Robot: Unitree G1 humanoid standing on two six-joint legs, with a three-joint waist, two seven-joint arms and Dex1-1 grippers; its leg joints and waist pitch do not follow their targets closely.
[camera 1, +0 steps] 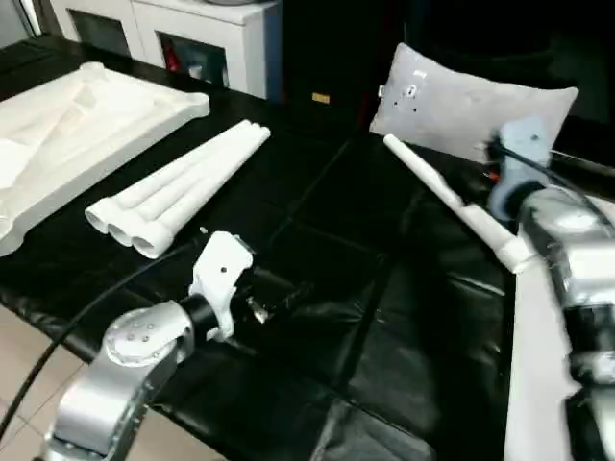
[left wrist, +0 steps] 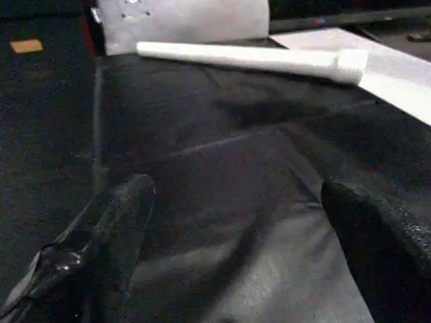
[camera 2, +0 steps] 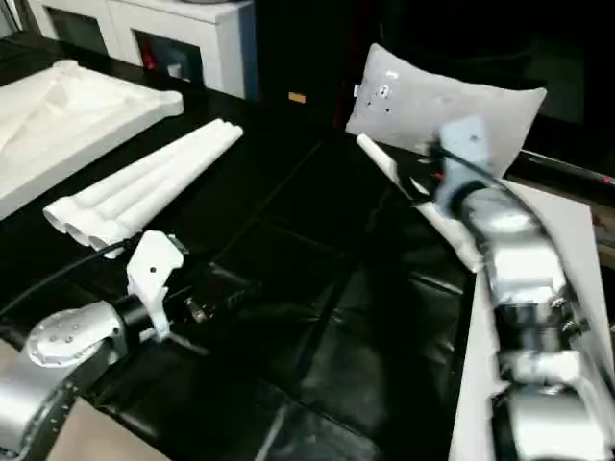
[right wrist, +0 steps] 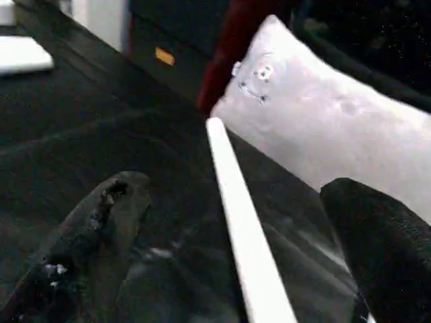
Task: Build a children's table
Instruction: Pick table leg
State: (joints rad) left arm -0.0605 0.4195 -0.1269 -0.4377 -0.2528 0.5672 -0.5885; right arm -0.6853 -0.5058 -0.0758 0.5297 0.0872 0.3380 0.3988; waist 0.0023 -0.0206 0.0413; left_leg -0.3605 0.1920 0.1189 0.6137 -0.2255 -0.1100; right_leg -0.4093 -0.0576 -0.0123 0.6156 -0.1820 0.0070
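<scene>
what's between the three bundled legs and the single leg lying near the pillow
Only bare black table covering, creased and seamed, lies between the three bundled legs and the single leg; the left eye view shows that stretch.

The right gripper (right wrist: 236,249) has its jaws spread wide, and a long white leg (right wrist: 236,215) runs between its two black fingers (right wrist: 94,235) without touching either. The leg lies on the black table (right wrist: 81,141), its narrow end near a grey pillow with a small printed design. A white cabinet (right wrist: 101,17) stands behind.
</scene>
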